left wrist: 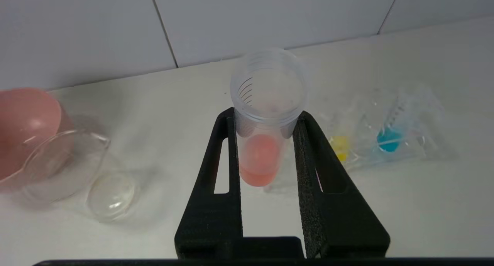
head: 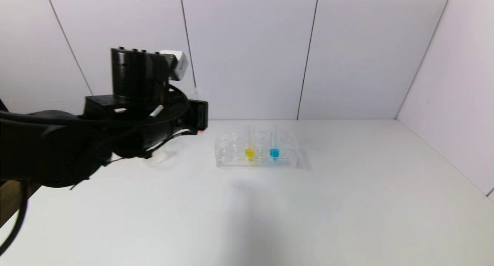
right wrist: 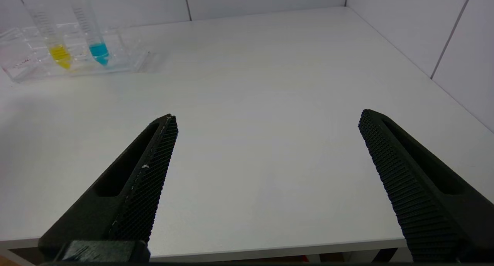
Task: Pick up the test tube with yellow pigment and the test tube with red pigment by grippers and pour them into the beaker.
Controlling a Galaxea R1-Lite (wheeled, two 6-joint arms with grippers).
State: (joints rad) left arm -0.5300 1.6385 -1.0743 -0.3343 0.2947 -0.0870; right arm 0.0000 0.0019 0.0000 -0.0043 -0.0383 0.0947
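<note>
My left gripper (left wrist: 266, 112) is shut on the test tube with red pigment (left wrist: 259, 158), held near its open rim above the table, to the left of the rack. In the head view the left gripper (head: 195, 121) is raised at the left. The beaker (left wrist: 63, 163) stands to one side of it, in front of a pink bowl, and is mostly hidden under the arm in the head view (head: 162, 158). The test tube with yellow pigment (head: 249, 152) stands in the clear rack (head: 231, 158); it also shows in the right wrist view (right wrist: 60, 53). My right gripper (right wrist: 266, 119) is open and empty over the table's front edge.
A tube with blue liquid (head: 274, 152) stands in the rack beside the yellow one. A pink bowl (left wrist: 23, 119) sits behind the beaker near the back wall. White walls close the table at the back and on the right.
</note>
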